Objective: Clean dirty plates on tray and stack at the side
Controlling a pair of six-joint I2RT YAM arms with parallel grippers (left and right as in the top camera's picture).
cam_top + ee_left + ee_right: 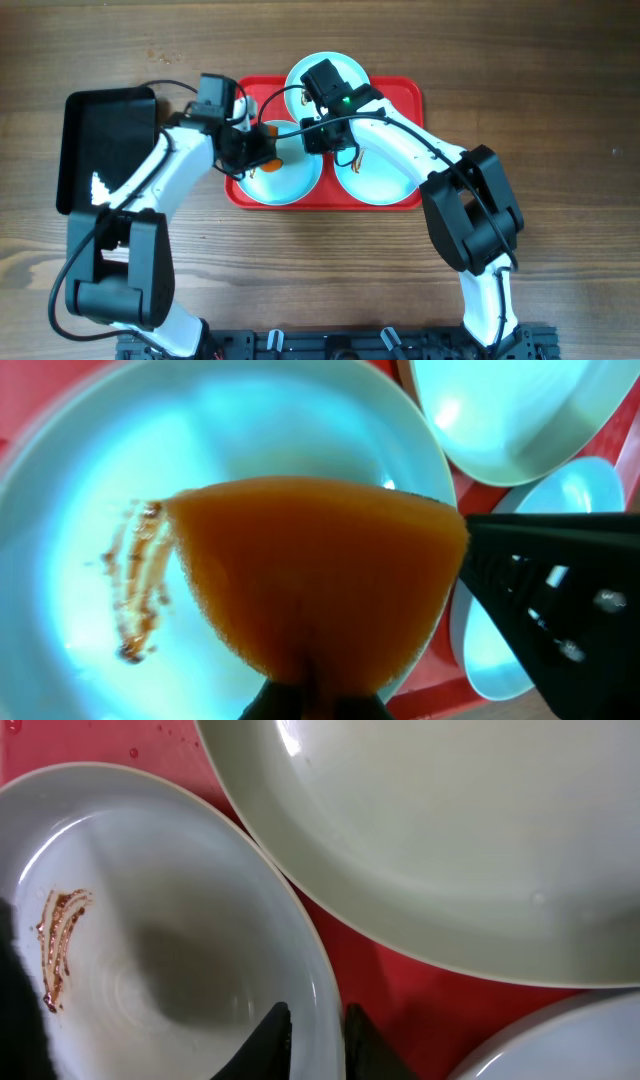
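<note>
Three plates, all on the tray (402,92); none stacked at the side yet. Dirty plate (285,185) sits front-left on the tray, back plate (352,68) and right plate (378,182) beside it. Left gripper (250,150) is clamped on an orange sponge (320,580), held low over the dirty plate; whether the sponge presses on the plate is not clear. Right gripper (315,1012) stands astride that plate's rim, one finger inside the bowl and one outside over the red tray, both close to the rim; cannot tell if they already pinch it. Step in hand, as I judge it: steady the plate and wipe. Key relation: in the left wrist view the smear (135,590) lies just left of the sponge, its top end touching the sponge's left corner. It is a thin brown streak, long axis running up and down that view and slightly bowed, so it lies roughly along the sponge's left edge. In the right wrist view the smear is on the far side of the bowl from the fingers, well apart. The left arm is the nearer one. Judgement: a short sideways sweep of the sponge toward the streak would cross it broadside; the rim hold should keep the plate from sliding.
</note>
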